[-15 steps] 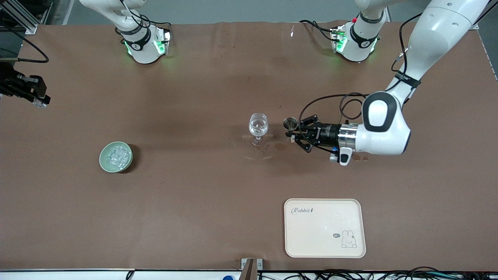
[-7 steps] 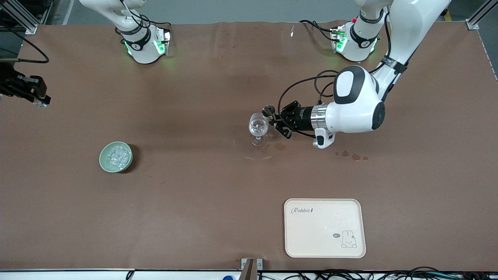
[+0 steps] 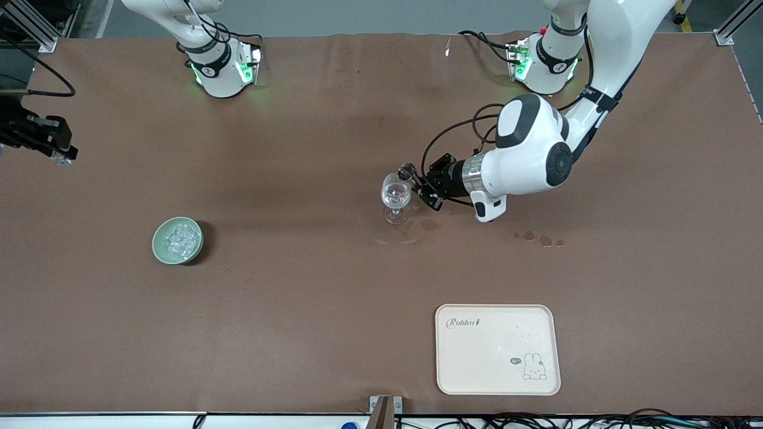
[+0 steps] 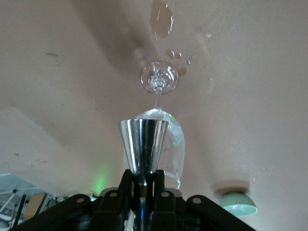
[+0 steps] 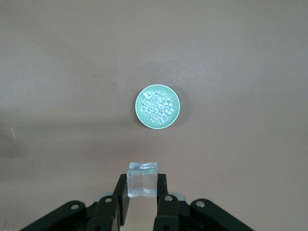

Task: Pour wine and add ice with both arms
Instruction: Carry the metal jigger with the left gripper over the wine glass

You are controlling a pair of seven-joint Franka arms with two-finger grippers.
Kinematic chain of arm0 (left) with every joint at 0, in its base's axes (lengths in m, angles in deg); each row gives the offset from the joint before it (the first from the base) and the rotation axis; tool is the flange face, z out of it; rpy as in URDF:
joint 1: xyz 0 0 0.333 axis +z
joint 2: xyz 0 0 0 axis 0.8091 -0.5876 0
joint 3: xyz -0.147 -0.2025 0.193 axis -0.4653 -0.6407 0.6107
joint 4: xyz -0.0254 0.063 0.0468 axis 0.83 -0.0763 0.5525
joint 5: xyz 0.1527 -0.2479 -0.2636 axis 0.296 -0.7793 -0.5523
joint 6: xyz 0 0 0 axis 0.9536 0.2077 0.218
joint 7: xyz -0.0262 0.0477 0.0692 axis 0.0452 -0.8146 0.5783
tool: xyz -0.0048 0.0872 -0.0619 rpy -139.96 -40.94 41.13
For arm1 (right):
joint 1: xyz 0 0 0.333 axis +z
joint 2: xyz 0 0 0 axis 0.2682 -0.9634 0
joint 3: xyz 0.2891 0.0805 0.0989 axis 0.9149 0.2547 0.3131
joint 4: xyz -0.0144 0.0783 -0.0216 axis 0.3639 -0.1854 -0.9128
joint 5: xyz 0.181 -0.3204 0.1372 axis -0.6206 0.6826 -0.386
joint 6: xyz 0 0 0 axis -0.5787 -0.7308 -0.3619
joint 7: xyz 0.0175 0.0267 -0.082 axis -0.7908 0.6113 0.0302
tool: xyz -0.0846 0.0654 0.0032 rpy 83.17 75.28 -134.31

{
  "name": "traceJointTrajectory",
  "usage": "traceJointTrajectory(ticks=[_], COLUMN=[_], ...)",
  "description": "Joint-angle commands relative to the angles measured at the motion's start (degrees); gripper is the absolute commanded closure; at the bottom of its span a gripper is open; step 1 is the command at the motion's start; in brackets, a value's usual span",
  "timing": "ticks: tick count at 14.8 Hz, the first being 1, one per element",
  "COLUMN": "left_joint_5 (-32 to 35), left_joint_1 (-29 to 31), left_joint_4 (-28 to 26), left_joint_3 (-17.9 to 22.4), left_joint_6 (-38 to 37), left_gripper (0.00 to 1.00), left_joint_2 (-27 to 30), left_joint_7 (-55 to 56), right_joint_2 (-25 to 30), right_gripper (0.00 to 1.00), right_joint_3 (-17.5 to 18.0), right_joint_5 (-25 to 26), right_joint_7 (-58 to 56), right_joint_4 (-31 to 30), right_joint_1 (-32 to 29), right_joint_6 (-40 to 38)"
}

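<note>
Jigger (image 4: 144,147), silvery and hourglass-shaped, sits clamped at its narrow waist between the fingers of the left gripper (image 3: 419,180), which hangs at the rim of the clear stemmed wine glass (image 3: 396,196) near the middle of the brown table (image 3: 298,298). In the front view the jigger (image 3: 408,171) is tipped toward the glass; the wine itself cannot be made out. Small dark wet spots (image 3: 539,239) mark the tabletop beside the glass foot and toward the left arm's end. In the left wrist view the wine glass (image 4: 166,139) shows just past the jigger, its round foot on the table. The right gripper (image 5: 143,192) is up in the air over the table, its fingers closed on a single clear ice cube (image 5: 142,180); the right wrist view looks down past it at the pale green bowl (image 5: 157,106) heaped with ice (image 5: 157,105). That bowl (image 3: 177,240) stands toward the right arm's end of the table, well apart from the glass. A cream tray (image 3: 498,349) printed with a rabbit lies nearer to the front camera than the glass.
</note>
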Motion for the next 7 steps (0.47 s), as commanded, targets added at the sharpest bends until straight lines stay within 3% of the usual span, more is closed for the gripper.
traceJointTrajectory(ticks=[1, 7], left_joint_5=[4.6, 6.19], left_joint_1=[-0.02, -0.28], left_joint_4=[-0.6, -0.34], left_joint_3=[0.27, 0.36], left_joint_6=[0.52, 1.39], left_gripper=[1.0, 1.0], left_joint_2=[1.42, 1.24], left_joint_7=[4.18, 7.09], right_joint_2=[0.13, 0.13], right_gripper=[0.91, 0.91], right_joint_3=[0.0, 0.0], right_joint_5=[0.22, 0.3], right_joint_7=[0.74, 0.74], right_joint_4=[0.24, 0.24], right_joint_1=[0.07, 0.07], right_joint_6=[-0.47, -0.47])
